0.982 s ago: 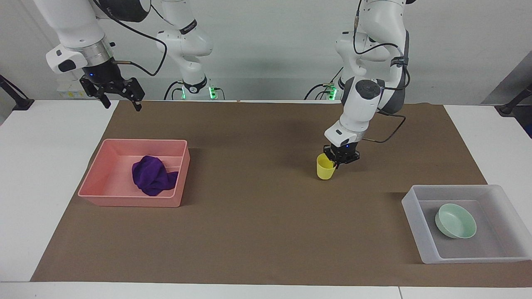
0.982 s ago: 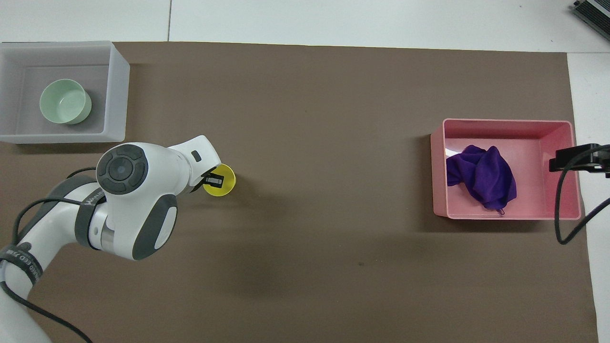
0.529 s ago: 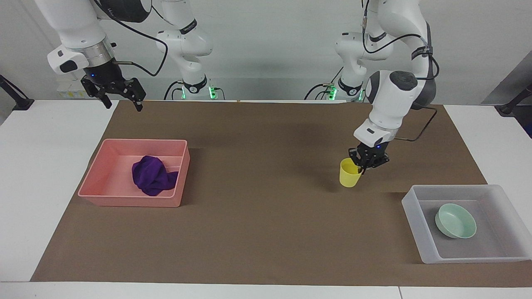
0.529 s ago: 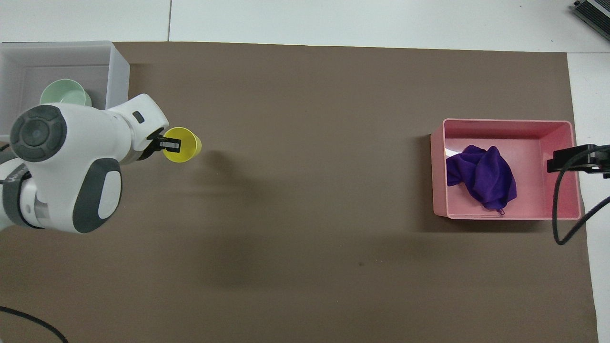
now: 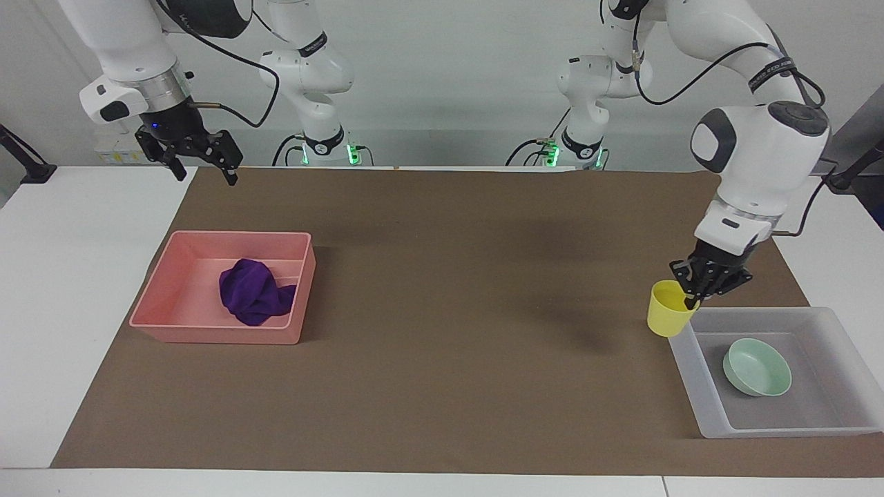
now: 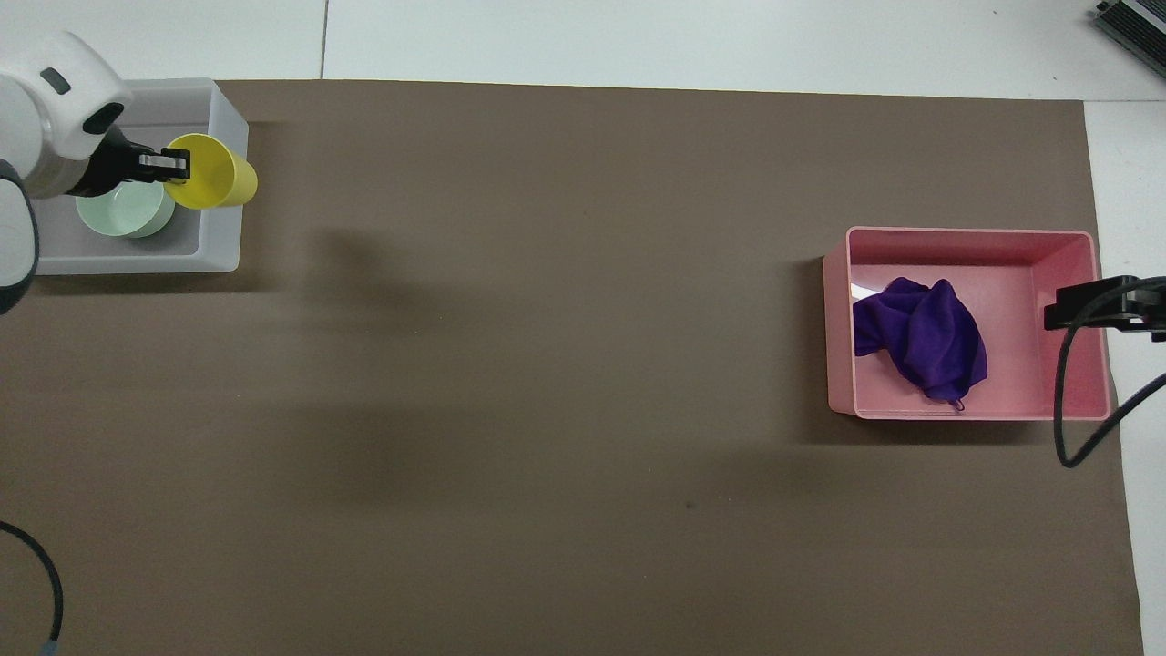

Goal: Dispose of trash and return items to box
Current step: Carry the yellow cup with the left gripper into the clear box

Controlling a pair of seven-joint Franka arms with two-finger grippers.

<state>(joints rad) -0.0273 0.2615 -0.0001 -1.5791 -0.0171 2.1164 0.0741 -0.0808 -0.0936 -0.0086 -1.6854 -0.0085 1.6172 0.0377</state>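
2 grippers: the left gripper [image 5: 693, 298] pinches the yellow cup [image 5: 668, 317] by its rim over the translucent box's [image 5: 697, 397] corner, beside the mint-green bowl [image 5: 757, 366]; the right gripper [image 5: 202, 172] waits spread above the table, purple rag [image 5: 253, 291] in the pink tray [image 5: 207, 328].

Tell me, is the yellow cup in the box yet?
Not yet. The left gripper holds the yellow cup by its rim, raised over the box's wall; only the mint bowl lies inside.

Cut off and covered
Overhead, the box [image 6: 219, 255] runs off the frame's edge; the left arm [image 6: 46, 91] overlaps the bowl [image 6: 123, 214].
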